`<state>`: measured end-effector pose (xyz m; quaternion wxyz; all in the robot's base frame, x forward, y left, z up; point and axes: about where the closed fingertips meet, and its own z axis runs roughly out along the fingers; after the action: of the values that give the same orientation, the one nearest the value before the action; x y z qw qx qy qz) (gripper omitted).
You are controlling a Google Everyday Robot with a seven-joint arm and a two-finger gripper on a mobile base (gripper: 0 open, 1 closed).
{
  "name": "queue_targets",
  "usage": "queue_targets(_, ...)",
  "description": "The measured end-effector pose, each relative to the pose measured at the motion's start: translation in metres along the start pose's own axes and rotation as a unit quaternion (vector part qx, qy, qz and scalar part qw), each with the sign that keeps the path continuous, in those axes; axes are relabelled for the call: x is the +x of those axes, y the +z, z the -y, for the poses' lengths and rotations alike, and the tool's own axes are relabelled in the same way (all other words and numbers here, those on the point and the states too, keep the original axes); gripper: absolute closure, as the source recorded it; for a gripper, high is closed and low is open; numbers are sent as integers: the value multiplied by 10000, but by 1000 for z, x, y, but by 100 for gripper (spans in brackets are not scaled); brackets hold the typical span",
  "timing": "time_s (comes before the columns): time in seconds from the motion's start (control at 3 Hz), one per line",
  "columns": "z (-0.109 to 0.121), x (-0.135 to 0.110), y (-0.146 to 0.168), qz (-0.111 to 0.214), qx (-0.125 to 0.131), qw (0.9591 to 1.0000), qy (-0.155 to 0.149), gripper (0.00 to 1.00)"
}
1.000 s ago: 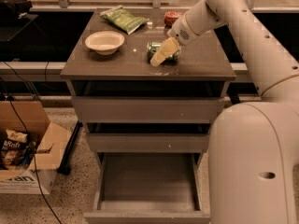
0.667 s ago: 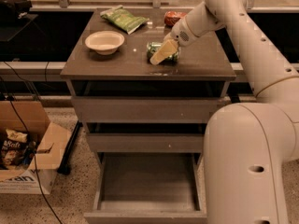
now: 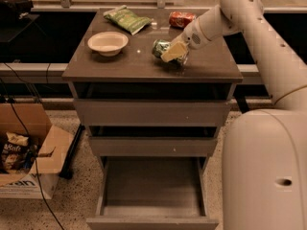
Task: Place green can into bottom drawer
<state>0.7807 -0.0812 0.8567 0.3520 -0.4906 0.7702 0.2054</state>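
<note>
Your arm (image 3: pixel 249 28) has hardly budged over the last second: it reaches in from the right across the cabinet top (image 3: pixel 144 68), same pose as before. Below, the bottom drawer (image 3: pixel 152 183) stands pulled out, waiting for you. Up top, the bowl (image 3: pixel 108 42), snack bag (image 3: pixel 127 18) and red can (image 3: pixel 181 19) sit untouched. Now the green can (image 3: pixel 160 47): it's tilted, right of centre on the top, shifted only a touch and, by my read, not lifted clear yet. The gripper (image 3: pixel 173 52) sits right on it, closing around the can, one pale finger across its front. Once the grasp is settled, lifting comes next.
</note>
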Motion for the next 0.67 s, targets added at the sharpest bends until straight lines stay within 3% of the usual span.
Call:
queue_targets(0.33,-18,-10,-28,236,55,9995,-194,99)
queue_targets(0.67,-78,-26,-88,646,114,9954,-694,100)
